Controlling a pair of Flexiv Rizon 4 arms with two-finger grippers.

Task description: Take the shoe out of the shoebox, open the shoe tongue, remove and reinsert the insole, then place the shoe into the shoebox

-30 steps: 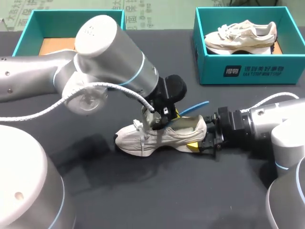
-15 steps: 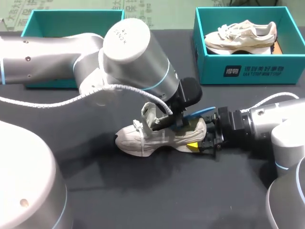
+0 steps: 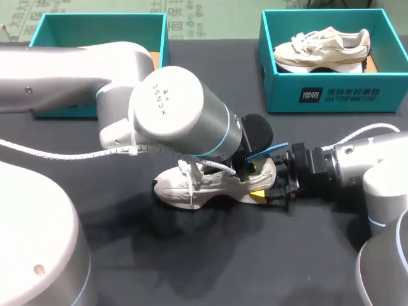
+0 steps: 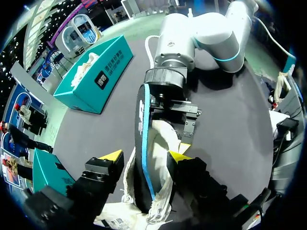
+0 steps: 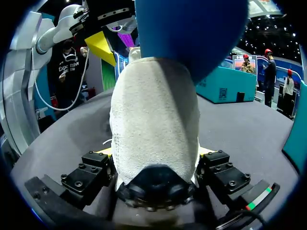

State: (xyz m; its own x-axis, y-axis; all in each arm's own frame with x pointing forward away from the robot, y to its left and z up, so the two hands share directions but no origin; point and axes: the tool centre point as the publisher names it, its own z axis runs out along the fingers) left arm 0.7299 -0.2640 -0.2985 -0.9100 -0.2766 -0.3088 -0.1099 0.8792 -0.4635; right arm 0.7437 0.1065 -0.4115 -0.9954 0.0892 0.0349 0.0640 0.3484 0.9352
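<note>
A cream shoe (image 3: 204,185) stands on its sole at mid-table, toe to the left. A blue insole (image 3: 266,152) sticks up out of its heel opening. My right gripper (image 3: 273,189) is shut on the shoe's heel (image 5: 156,120), a finger pressing each side. My left gripper (image 4: 146,156) hovers over the shoe's opening, open, with its yellow fingertips (image 4: 113,155) straddling the collar and the blue insole (image 4: 143,139). In the head view my left arm (image 3: 178,115) hides most of that gripper and the shoe's middle.
An open teal shoebox (image 3: 322,95) at the back right holds a second cream shoe (image 3: 322,48). Another teal shoebox (image 3: 38,29) stands at the back left, partly behind my left arm. Dark tabletop lies in front of the shoe.
My left gripper has opened and let go of the shoe tongue, which has dropped back down. The left arm has swung right, over the shoe. The right arm kept still.
</note>
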